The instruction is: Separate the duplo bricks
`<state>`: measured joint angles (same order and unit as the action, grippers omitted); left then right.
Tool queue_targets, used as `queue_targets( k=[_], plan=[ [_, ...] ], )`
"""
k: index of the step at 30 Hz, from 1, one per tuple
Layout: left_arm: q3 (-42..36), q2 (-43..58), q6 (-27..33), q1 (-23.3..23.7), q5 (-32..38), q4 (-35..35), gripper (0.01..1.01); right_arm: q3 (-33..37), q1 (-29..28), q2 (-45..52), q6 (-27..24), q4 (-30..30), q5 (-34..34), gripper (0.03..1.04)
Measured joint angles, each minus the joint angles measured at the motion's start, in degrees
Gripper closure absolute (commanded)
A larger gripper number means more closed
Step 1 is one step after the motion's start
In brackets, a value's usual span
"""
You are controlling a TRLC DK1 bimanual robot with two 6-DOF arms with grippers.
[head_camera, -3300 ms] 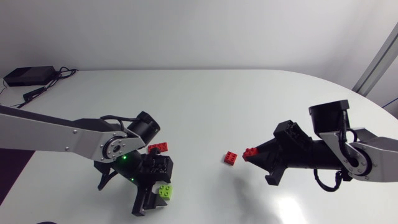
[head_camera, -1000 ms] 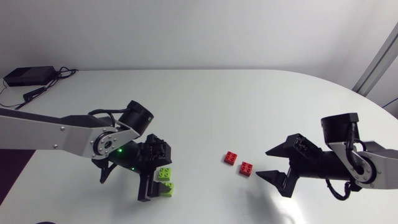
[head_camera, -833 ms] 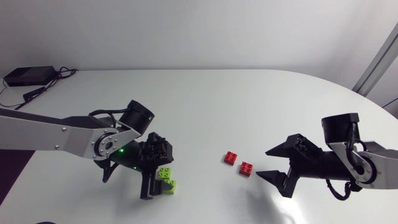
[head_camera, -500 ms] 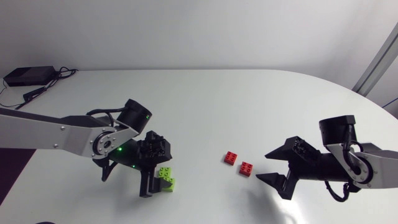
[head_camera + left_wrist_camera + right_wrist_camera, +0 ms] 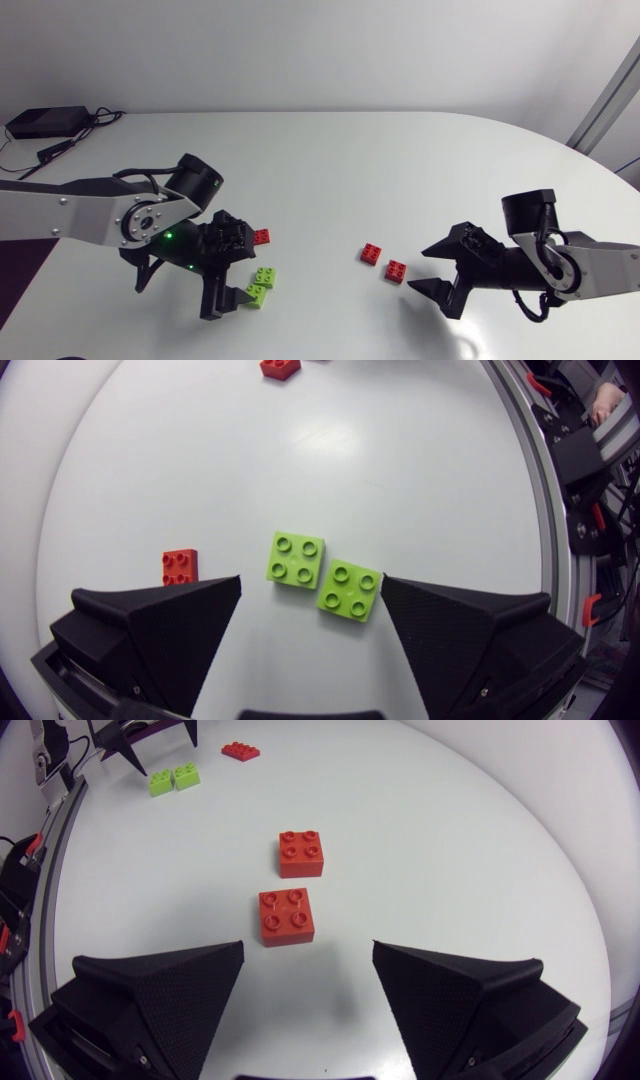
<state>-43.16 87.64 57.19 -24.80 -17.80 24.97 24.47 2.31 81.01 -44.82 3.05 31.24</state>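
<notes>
Head view: on the white counter two red bricks lie near the middle, close together but apart. A green pair lies toward my left arm, with a third red brick just beyond it. From above I cannot tell whether the greens touch my left tool.

The left wrist view settles that. My left tool has its fingers spread wide. The two green bricks lie flat and studs up in the gap, side by side, and neither finger touches them. The third red brick sits just outside one finger.

The right wrist view shows my right tool also spread wide and holding nothing. Both middle reds lie ahead of it, studs up, the nearer one just beyond the fingertips.
</notes>
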Motion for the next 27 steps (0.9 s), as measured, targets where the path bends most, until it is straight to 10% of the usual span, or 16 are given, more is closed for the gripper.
queue_targets(
  k=[27],
  plan=[
    [-1.42,-5.38,-0.04,0.0,-1.51,2.89,0.049,4.37,3.08,13.38,2.43,11.61,-3.58,0.19]
  ],
)
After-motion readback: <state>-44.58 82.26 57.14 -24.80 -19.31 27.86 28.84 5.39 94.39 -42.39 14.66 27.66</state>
